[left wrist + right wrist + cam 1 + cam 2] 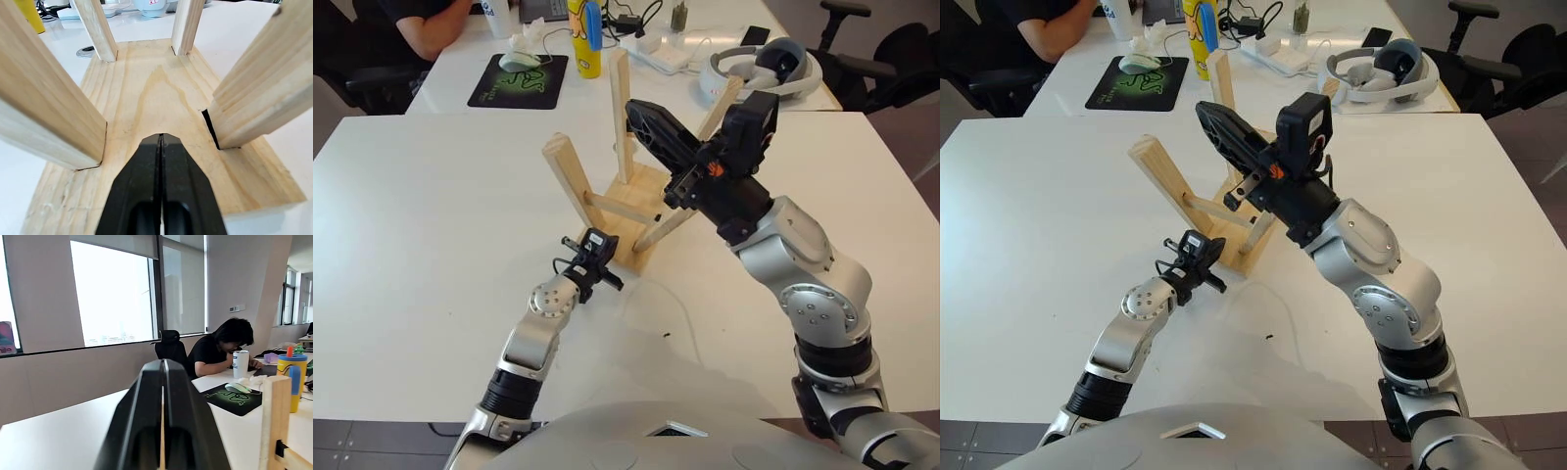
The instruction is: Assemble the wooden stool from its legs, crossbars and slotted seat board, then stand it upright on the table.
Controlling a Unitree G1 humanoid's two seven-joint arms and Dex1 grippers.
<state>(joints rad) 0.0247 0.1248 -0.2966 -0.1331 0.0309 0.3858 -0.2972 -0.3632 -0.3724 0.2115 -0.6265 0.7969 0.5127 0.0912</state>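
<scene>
Wide bare stretch of the white table (pixel 431 245) lies left of the upturned pale wooden stool (pixel 644 188), an easy approach. Over the seat, four raised legs and a thin wooden crossbar (pixel 622 208) fence the gaps. The silver right arm (pixel 793 245) and its black right gripper (pixel 636 110) crowd the right side and top.

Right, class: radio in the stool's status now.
Left gripper shut, at seat edge. Right gripper shut, raised by legs. Stool upside down on table.

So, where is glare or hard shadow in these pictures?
Right wrist view: the windows glare white behind the dark right end effector. Left eye view: the table is evenly lit, no hard shadow. Left wrist view: the seat board likewise.
</scene>
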